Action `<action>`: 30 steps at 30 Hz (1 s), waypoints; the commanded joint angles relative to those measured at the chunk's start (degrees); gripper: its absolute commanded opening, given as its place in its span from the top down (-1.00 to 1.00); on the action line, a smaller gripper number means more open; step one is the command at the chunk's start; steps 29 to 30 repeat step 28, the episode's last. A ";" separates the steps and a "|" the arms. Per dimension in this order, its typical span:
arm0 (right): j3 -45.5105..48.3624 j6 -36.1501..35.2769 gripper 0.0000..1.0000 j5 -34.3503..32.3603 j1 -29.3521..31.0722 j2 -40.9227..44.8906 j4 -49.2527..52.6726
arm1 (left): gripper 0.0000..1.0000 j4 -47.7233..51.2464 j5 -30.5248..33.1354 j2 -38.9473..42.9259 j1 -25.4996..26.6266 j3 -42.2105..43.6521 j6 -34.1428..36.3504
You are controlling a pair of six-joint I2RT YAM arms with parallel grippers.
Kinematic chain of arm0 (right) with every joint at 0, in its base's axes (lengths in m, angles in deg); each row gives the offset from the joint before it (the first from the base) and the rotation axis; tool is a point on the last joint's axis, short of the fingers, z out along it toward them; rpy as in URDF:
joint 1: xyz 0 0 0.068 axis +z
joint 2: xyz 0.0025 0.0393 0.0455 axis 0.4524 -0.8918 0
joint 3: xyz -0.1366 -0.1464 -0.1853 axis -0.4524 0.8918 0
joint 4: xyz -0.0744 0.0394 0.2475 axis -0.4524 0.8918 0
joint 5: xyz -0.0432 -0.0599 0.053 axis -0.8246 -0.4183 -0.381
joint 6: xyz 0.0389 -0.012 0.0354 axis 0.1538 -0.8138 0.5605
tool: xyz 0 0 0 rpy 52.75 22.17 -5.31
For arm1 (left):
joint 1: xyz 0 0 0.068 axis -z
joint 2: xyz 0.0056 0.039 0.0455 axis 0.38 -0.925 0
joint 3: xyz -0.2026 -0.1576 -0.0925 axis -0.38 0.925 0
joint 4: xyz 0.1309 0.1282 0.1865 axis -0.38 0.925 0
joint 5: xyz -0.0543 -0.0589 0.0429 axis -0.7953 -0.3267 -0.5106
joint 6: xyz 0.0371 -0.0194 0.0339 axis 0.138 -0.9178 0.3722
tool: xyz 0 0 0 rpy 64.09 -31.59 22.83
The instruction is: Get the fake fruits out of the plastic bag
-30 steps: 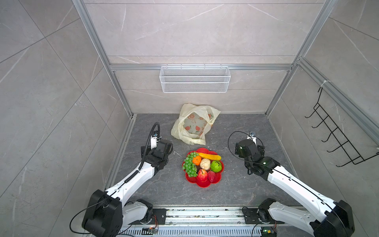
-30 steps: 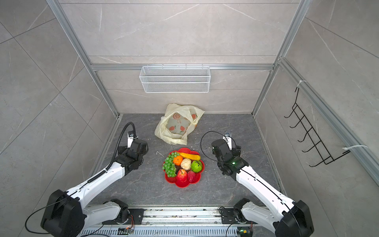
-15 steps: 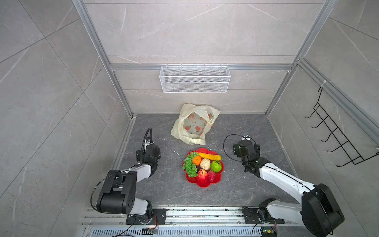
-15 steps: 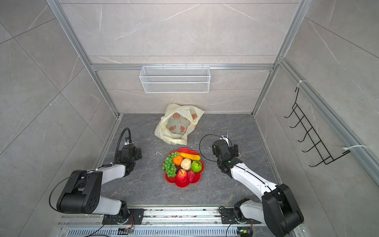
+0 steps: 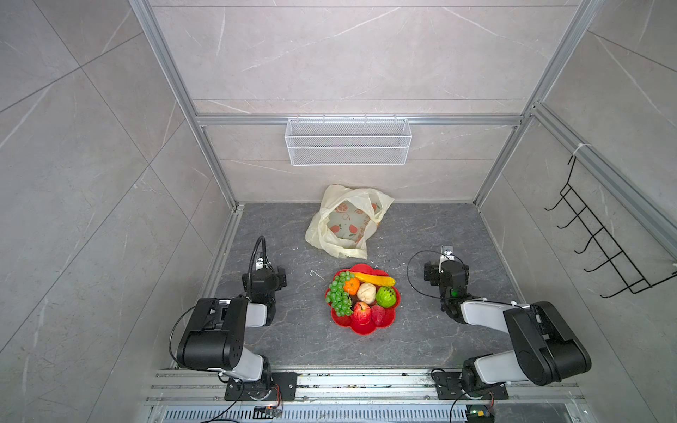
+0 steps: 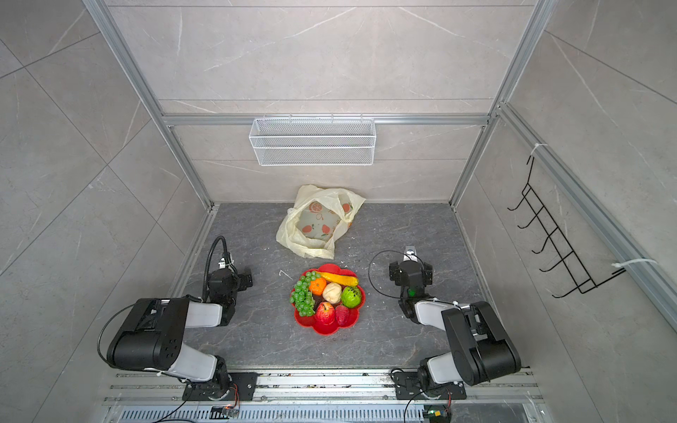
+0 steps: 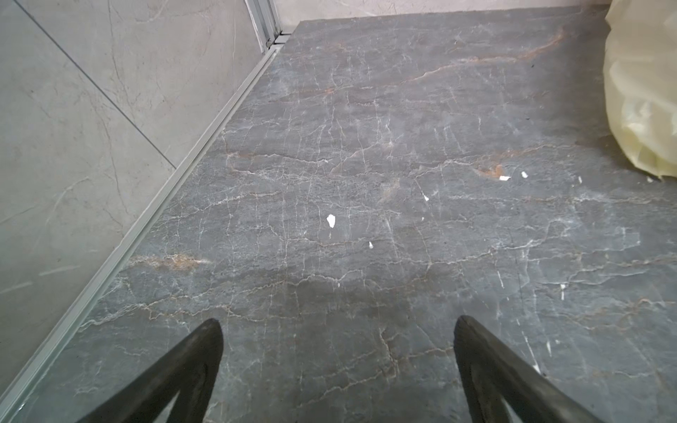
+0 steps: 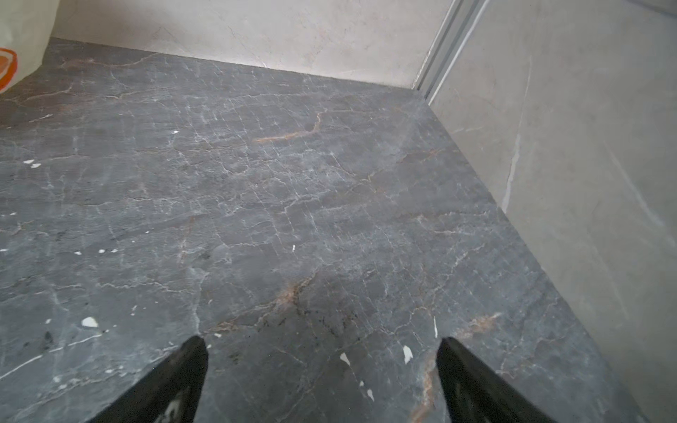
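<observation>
you count one plastic bag (image 5: 329, 241); one red plate (image 5: 361, 330); seven fake fruits (image 5: 366, 293) you can tell: one banana (image 5: 373, 279), one orange (image 5: 352, 286), one grape bunch (image 5: 339, 298), one peach (image 6: 332, 292), one green round fruit (image 5: 386, 296), one apple (image 5: 361, 313), one strawberry (image 5: 378, 315); one wire basket (image 5: 348, 146); one hook rack (image 5: 600, 249); two grippers: left gripper (image 7: 337, 326), right gripper (image 8: 322, 342)
</observation>
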 commanded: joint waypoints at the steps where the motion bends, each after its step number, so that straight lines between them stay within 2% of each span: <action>1: 0.92 2.38 -1.00 8.88 -2.39 -1.22 -8.53 | -1.00 -4.78 -0.98 0.44 -0.35 -0.87 -0.08; 5: 1.11 1.33 -1.00 11.38 -2.67 -3.56 -10.99 | -1.00 -5.55 -0.86 0.43 -0.45 -0.61 -0.09; 30: 1.11 1.01 -0.99 10.96 -2.61 -3.67 -11.25 | -1.00 -5.76 -0.81 0.21 -0.41 -0.65 -0.06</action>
